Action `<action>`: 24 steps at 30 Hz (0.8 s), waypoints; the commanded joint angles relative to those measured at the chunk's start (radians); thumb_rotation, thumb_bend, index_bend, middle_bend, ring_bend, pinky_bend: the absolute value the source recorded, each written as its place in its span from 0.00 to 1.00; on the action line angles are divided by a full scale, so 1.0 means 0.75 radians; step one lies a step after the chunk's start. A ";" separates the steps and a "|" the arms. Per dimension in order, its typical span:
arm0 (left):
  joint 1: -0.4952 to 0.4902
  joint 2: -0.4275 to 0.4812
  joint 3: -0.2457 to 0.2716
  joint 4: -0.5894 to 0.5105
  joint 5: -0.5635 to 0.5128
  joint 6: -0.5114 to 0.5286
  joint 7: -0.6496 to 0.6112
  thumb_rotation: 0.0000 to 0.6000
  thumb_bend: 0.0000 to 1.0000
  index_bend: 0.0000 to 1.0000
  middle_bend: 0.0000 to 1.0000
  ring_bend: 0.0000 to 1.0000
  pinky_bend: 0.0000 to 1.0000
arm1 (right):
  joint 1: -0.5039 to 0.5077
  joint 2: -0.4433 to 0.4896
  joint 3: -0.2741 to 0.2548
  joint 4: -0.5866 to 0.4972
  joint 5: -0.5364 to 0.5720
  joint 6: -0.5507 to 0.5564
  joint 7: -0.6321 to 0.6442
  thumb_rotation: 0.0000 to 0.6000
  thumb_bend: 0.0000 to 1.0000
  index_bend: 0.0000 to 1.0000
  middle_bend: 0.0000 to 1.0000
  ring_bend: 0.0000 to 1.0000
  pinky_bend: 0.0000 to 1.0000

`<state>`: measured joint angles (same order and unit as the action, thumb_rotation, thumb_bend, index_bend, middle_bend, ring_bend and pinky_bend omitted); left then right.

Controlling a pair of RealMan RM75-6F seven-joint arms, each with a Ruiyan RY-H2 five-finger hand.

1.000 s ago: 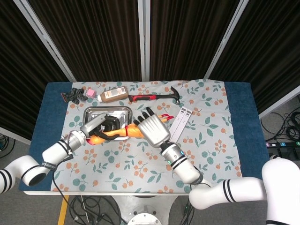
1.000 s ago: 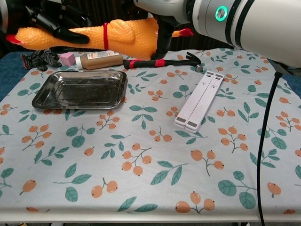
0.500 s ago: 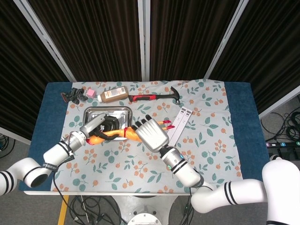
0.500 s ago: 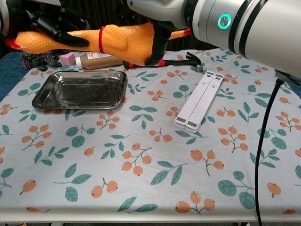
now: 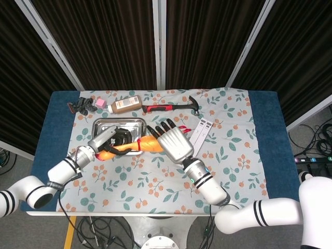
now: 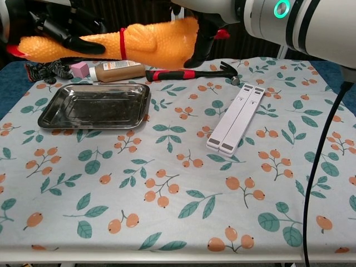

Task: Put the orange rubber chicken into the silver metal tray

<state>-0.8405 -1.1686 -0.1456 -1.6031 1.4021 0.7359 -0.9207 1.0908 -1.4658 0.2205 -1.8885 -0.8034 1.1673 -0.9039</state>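
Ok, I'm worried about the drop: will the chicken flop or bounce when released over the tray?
Probably little flop: the chicken spans straight between the left hand and right hand. Being rubber, it may bounce off the shallow tray.

The orange rubber chicken (image 6: 133,42) is suspended roughly horizontal above the table, with a red band around its neck and its red-tipped head pointing left. The silver metal tray (image 6: 55,115) is rectangular, shallow and reflective; it lies flat on the floral cloth beneath the chicken.
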 commanded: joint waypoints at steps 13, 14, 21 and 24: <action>0.096 -0.149 0.027 0.230 -0.128 0.092 0.256 1.00 0.67 0.77 0.83 0.71 0.69 | -0.179 0.254 -0.104 -0.162 -0.223 0.056 0.180 1.00 0.00 0.00 0.00 0.02 0.11; 0.099 -0.170 0.031 0.263 -0.138 0.091 0.280 1.00 0.67 0.76 0.83 0.70 0.66 | -0.197 0.274 -0.120 -0.166 -0.243 0.059 0.191 1.00 0.00 0.00 0.00 0.02 0.11; 0.100 -0.328 0.021 0.515 -0.179 0.056 0.328 1.00 0.67 0.75 0.79 0.58 0.53 | -0.315 0.377 -0.203 -0.179 -0.352 0.076 0.282 1.00 0.00 0.00 0.00 0.02 0.11; 0.102 -0.394 0.019 0.618 -0.189 0.050 0.359 1.00 0.66 0.73 0.75 0.52 0.51 | -0.354 0.412 -0.215 -0.180 -0.384 0.092 0.306 1.00 0.00 0.00 0.00 0.02 0.11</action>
<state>-0.7676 -1.4180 -0.1288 -1.1973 1.2734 0.7794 -0.6755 0.8370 -1.1682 0.0650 -2.0217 -1.0807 1.2292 -0.6822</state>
